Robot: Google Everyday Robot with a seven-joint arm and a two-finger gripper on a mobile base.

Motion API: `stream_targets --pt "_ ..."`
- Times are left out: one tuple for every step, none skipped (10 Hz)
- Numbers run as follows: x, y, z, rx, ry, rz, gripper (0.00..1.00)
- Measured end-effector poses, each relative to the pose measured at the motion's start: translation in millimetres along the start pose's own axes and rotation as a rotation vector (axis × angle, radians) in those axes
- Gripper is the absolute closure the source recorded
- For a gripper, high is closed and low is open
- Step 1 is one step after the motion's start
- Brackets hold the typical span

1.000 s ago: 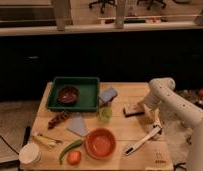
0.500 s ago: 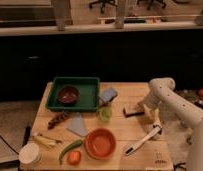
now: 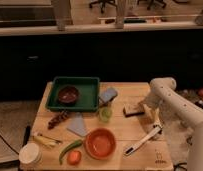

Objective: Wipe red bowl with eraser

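Observation:
The red bowl [image 3: 100, 143] sits upright near the front edge of the wooden table [image 3: 120, 92]. The eraser [image 3: 131, 109], a tan block on a dark base, lies on the table's right half, well behind and to the right of the bowl. My gripper [image 3: 143, 108] hangs from the white arm [image 3: 165, 90] just to the right of the eraser, close beside it, jaws open. Nothing is held in it.
A green tray [image 3: 90, 102] at the back left holds a dark bowl [image 3: 68, 94]. A blue-grey slab [image 3: 77, 125], a green cup [image 3: 105, 114], a white brush [image 3: 142, 140], a green chili [image 3: 70, 148], an orange fruit [image 3: 74, 157] and a white lid [image 3: 30, 154] lie around the red bowl.

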Motion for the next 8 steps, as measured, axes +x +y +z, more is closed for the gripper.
stream_targets --pt "0.9 -2.3 -2.3 0.004 -0.003 0.004 0.2" --pt "0.5 -4.1 -2.5 0.005 -0.007 0.005 0.22" --pt "1.3 -0.3 -2.6 0.001 -0.006 0.006 0.25" --pt "2.2 2.2 -3.1 -0.001 -0.005 0.006 0.22" --pt "-0.7 0.3 -3.5 -0.001 -0.005 -0.001 0.2" --pt "-2.7 -1.3 -4.0 0.0 -0.005 -0.004 0.2" --pt "-2.6 0.2 -5.6 -0.003 0.001 -0.001 0.2" --pt "-4.0 1.0 -7.3 -0.005 0.004 0.004 0.2"
